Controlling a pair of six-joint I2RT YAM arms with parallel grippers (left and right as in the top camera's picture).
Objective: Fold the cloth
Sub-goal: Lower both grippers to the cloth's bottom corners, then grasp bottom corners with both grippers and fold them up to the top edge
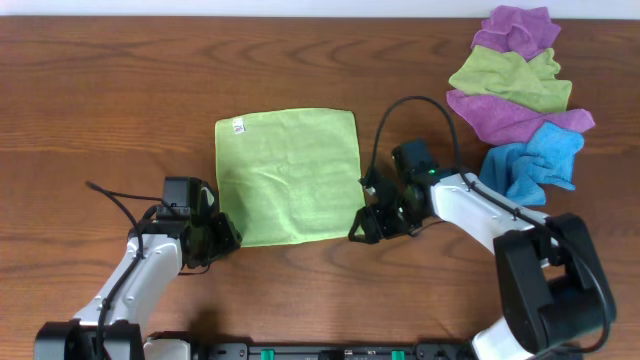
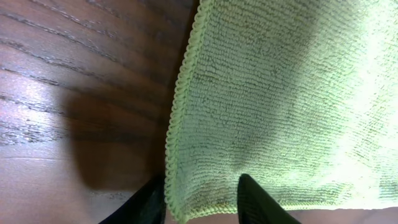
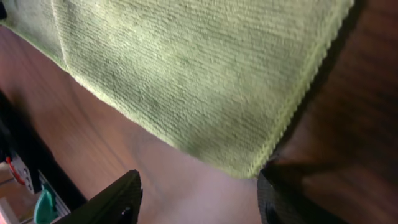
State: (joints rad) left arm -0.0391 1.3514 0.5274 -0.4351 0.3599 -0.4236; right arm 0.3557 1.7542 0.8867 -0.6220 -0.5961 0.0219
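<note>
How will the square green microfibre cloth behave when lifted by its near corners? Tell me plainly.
Probably floppy: the square green microfibre cloth lies flat with soft creases, so its middle would likely sag. Likely light, being one thin layer. Its looped pile and stitched edge should resist slipping; pushed, it would probably bunch on the wooden table.

Cloth (image 1: 288,175) on table (image 1: 100,100), left gripper (image 1: 215,238) at its near-left corner, right gripper (image 1: 372,222) near-right, rag heap (image 1: 520,95) far right.

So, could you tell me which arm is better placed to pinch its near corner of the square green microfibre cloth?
Left, marginally: the left gripper straddles the corner hem of the square green microfibre cloth, while the right gripper, open, sits just short of its corner.
</note>
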